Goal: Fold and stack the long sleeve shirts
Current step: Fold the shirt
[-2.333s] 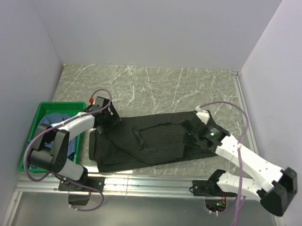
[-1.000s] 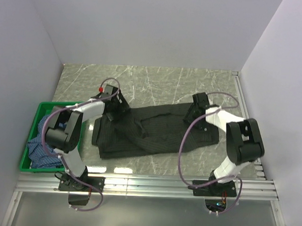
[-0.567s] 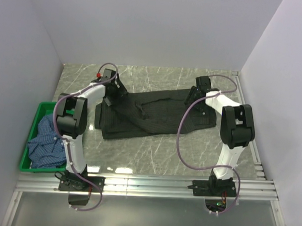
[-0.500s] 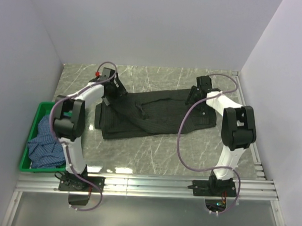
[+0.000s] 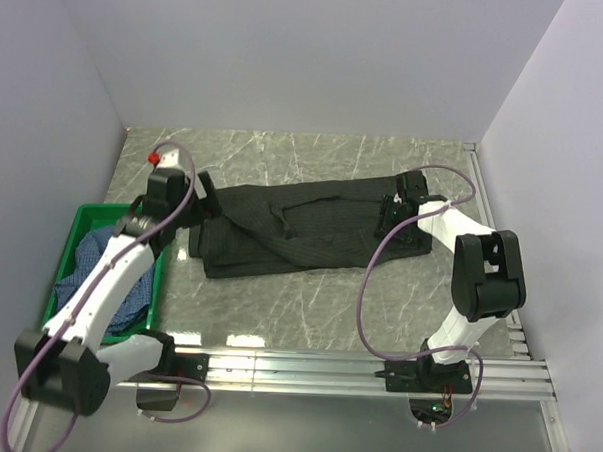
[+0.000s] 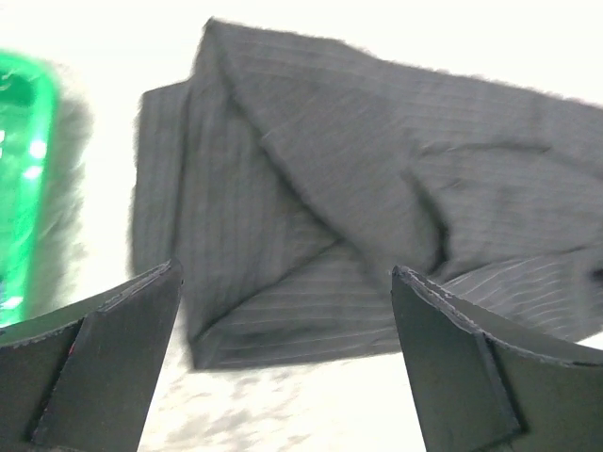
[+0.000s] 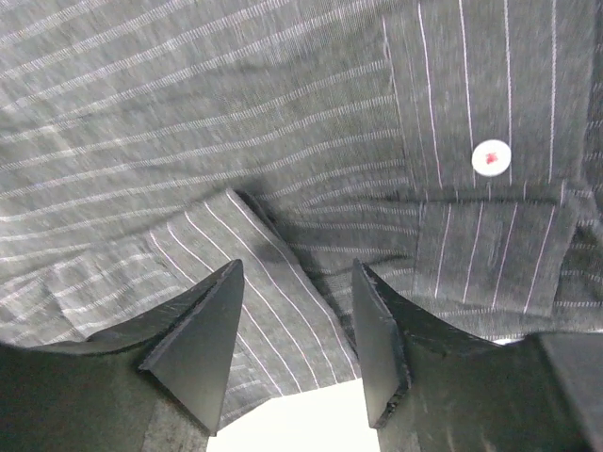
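Note:
The black pinstriped long sleeve shirt lies spread across the middle of the marble table, partly folded, with its left end doubled over. My left gripper hovers off the shirt's left end. In the left wrist view it is open wide, with the shirt beyond the fingers and nothing between them. My right gripper is over the shirt's right end. Its jaws stand apart just above the cloth edge, near a white button. The blue check shirt lies crumpled in the crate.
A green plastic crate stands at the table's left edge under my left arm; its wall shows in the left wrist view. White walls close in the back and both sides. An aluminium rail runs along the near edge.
The black shirt has slid toward the back wall. My left gripper has let go, opened wider and risen well above the table. The right gripper stayed at the shirt's right end.

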`<state>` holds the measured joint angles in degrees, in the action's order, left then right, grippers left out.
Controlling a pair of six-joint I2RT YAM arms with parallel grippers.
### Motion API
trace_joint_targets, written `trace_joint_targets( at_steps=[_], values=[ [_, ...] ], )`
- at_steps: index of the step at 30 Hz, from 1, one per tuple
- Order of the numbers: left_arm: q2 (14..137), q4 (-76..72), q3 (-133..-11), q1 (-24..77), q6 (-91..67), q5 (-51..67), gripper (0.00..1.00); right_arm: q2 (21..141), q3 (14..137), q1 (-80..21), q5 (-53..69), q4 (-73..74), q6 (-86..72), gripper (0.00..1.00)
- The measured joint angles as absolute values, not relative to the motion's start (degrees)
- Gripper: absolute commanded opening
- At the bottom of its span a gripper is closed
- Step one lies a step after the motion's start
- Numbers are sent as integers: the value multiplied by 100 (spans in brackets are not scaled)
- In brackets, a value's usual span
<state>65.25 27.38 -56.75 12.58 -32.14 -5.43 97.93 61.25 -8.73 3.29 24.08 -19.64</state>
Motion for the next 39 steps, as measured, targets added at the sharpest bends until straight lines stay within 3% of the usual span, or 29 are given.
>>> trace_joint_targets(
  at_steps=[6, 16, 20, 23, 28, 29, 34, 39],
  values=[
    [5621, 2641, -4709, 1258, -2963, -808, 99, 9793, 6110, -873, 357, 2491, -1892, 61],
    [5594, 2429, -4694, 1258, -2934, -952, 99, 10077, 6110, -873, 742, 2469, -1623, 58],
    [5594, 2425, -4694, 1258, -2934, -972, 99, 10077, 6110, -873, 856, 2434, -1531, 45],
    [5594, 2423, -4694, 1258, -2934, -993, 99, 10077, 6110, -873, 978, 2432, -1485, 28],
    [5594, 2425, -4694, 1258, -2934, -996, 99, 10073, 6110, -873, 1214, 2436, -1450, 16],
    [5594, 2425, -4694, 1258, -2934, -996, 99, 10073, 6110, -873, 1267, 2434, -1439, 10],
    [5594, 2425, -4694, 1258, -2934, -998, 99, 10073, 6108, -873, 1509, 2399, -1411, 0],
    [5599, 2423, -4694, 1258, -2934, -998, 99, 10071, 6104, -873, 1573, 2362, -1409, 0]
  ],
)
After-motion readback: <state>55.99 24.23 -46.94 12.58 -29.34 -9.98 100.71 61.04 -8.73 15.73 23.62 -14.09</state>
